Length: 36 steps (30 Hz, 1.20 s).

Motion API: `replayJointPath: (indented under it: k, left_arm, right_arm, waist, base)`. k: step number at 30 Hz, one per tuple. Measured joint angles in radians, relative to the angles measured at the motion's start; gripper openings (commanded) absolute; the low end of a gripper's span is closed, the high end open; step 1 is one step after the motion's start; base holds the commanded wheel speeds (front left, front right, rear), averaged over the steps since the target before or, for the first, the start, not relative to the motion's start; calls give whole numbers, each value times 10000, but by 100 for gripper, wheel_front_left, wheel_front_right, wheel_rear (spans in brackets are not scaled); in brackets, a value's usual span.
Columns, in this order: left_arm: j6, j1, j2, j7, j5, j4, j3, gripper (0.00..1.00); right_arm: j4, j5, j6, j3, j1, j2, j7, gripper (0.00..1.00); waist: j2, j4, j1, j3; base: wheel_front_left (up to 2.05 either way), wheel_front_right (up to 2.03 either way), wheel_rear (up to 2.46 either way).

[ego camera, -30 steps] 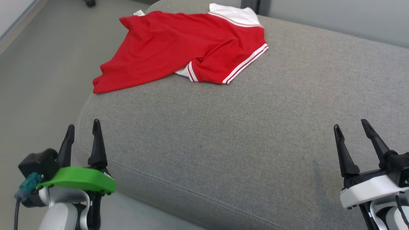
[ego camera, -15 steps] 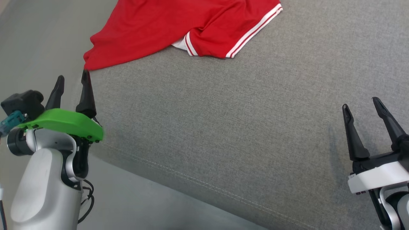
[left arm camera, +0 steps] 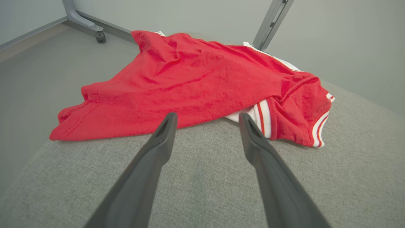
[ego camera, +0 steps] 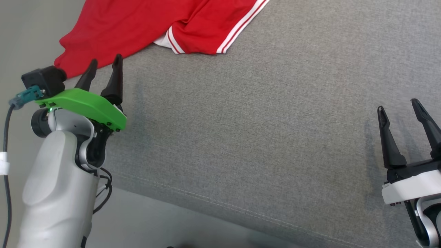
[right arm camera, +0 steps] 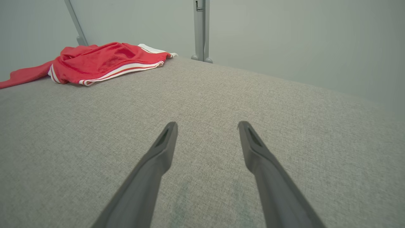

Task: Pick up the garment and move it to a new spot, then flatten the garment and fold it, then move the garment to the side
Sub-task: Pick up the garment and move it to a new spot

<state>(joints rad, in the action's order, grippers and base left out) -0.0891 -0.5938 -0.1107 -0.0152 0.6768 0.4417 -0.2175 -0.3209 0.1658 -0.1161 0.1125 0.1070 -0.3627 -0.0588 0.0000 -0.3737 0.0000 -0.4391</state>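
Observation:
A crumpled red garment (ego camera: pixel 137 24) with white-striped sleeve trim lies on the grey cushion (ego camera: pixel 258 120) at the head view's top left, partly cut off by the frame. It also shows in the left wrist view (left arm camera: pixel 196 82) and far off in the right wrist view (right arm camera: pixel 104 60). My left gripper (ego camera: pixel 105 63) stands open just short of the garment's near hem, nothing between its fingers. In its own view the left gripper (left arm camera: pixel 207 117) frames the hem. My right gripper (ego camera: pixel 398 105) is open over bare cushion at the lower right, far from the garment, as the right gripper (right arm camera: pixel 207 125) view confirms.
The cushion's rounded left edge (ego camera: pixel 137 179) drops to a grey floor (ego camera: pixel 20 41). A metal frame leg with a caster (left arm camera: pixel 99 34) stands behind the garment, and an upright metal post (right arm camera: pixel 201 30) rises past the cushion's far edge by a pale wall.
The head camera has tilted down, shifting the whole picture. My left arm has reached forward and its fingertips now stand close to the garment's hem. The right gripper has moved lower, still open.

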Motion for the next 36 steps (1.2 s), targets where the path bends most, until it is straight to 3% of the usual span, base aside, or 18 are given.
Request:
replayJointPath:
  k: [22,36]
  left_arm:
    - [-343,-1685,-276,98,63,1710,-635,100]
    - [-353,-2318,33,96,1091,2180,-788,100]
  right_arm:
    - [-727,-77,-77,-274,50,174,305,100]
    - [-957,-77,-79,-495,167,460,301,100]
  waist:
    - [0,1019,0,-627]
    - [0,1589,0,-986]
  base:
    - [0,0,0]
    - [0,0,0]
